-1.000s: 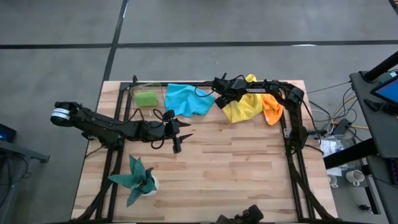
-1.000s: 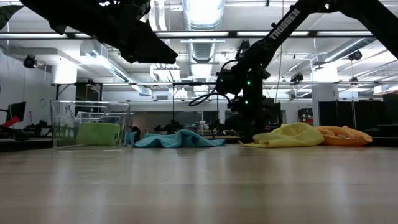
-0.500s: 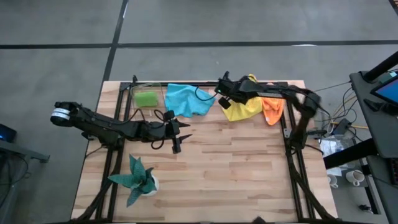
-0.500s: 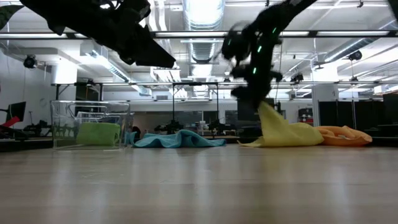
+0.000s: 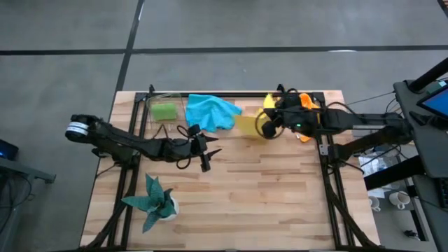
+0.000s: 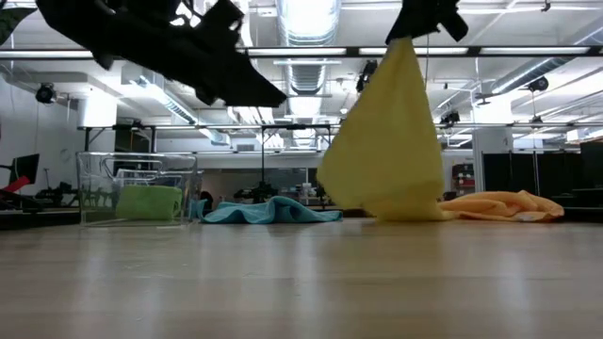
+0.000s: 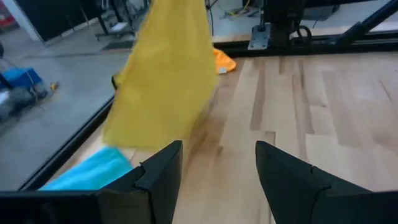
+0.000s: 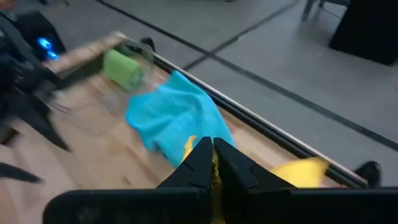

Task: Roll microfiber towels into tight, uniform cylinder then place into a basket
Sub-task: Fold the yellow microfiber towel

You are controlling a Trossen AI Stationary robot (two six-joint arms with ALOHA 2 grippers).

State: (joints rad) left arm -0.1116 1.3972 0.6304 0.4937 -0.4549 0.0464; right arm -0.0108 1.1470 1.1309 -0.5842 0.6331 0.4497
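I hold the soft yellow microfiber towel (image 6: 386,141) pinched at one corner in the right gripper (image 8: 213,160), fingers closed on the cloth, lifted above the far right of the pale wooden table (image 5: 266,189). It hangs limp in a drooping cone, its lower edge at or just above the tabletop, so I judge it light, floppy and slow to settle; it needs laying flat and taking by a straight edge for a tight roll. The left gripper (image 7: 217,180) waits mid-table, fingers apart and empty. The crumpled blue towel (image 5: 210,112) and orange towel (image 6: 504,205) lie along the far edge; the rolled lime green towel (image 5: 165,110) sits in the clear rectangular basket (image 6: 138,188). The basket's walls barely register from above, but the pinch point shows near the top of the low view.
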